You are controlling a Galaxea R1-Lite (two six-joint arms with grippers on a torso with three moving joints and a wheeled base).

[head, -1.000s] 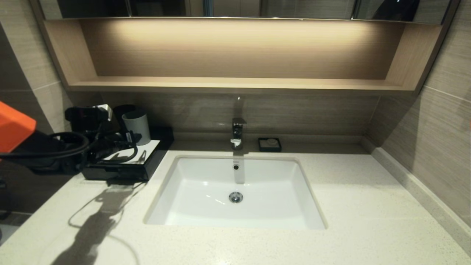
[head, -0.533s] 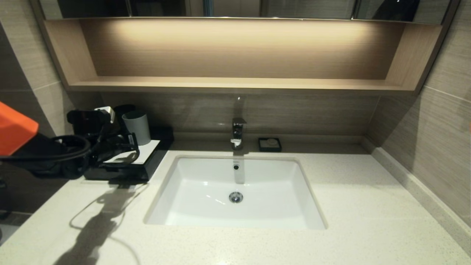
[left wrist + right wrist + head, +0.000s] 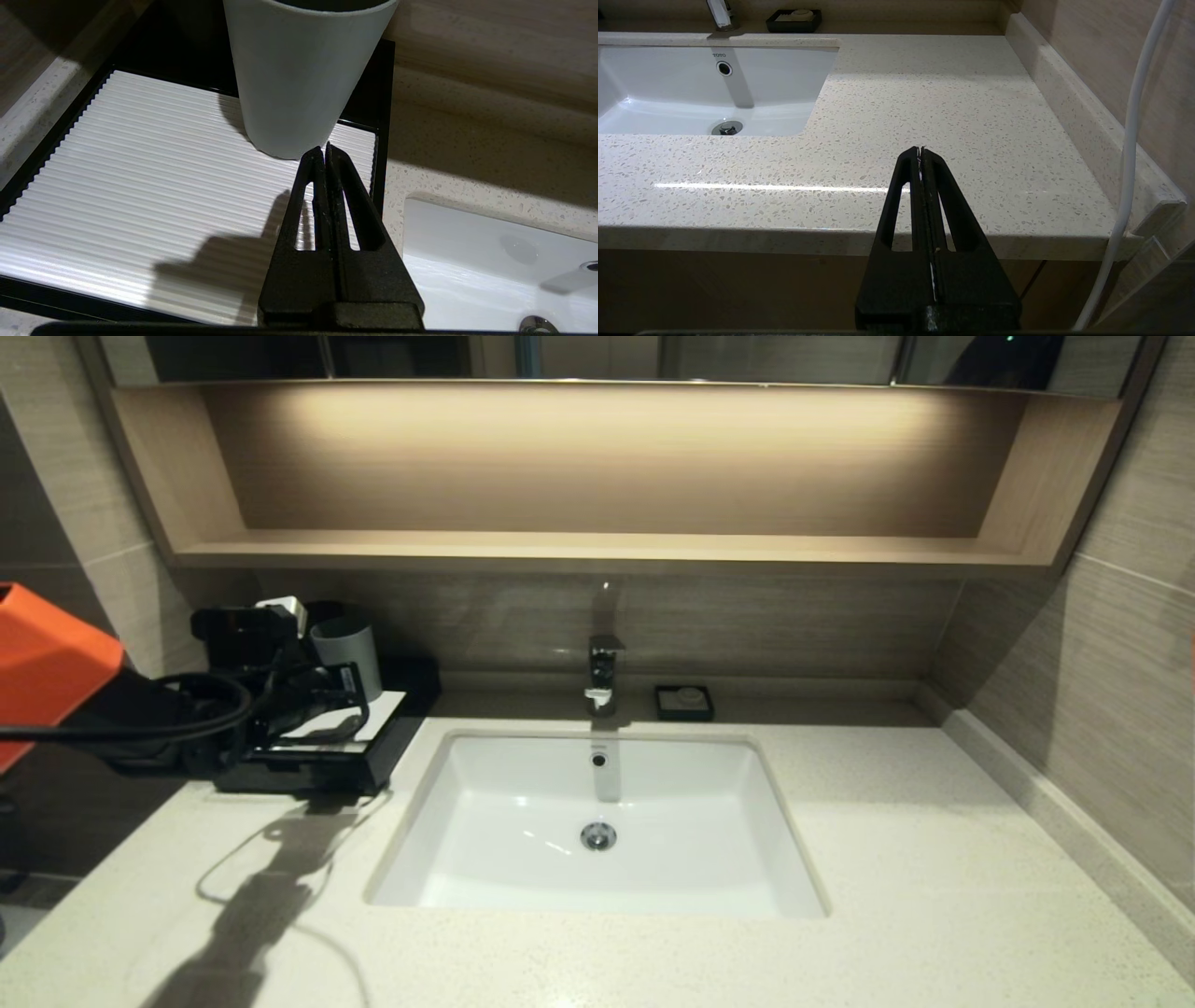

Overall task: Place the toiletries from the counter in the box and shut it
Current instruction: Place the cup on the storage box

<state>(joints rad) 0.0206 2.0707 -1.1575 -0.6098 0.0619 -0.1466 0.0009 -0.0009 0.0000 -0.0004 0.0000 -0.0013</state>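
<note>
Left gripper (image 3: 324,151) hovers over the box (image 3: 140,177), jaws pressed together, empty; grey cup (image 3: 299,74) just ahead. Right gripper (image 3: 921,151) parked, jaws together.

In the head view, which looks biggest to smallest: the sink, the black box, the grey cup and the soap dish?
1. sink
2. black box
3. grey cup
4. soap dish
The left arm hides part of the box.

"TOTO" on the sink (image 3: 691,88) back wall, above overflow hole
</note>
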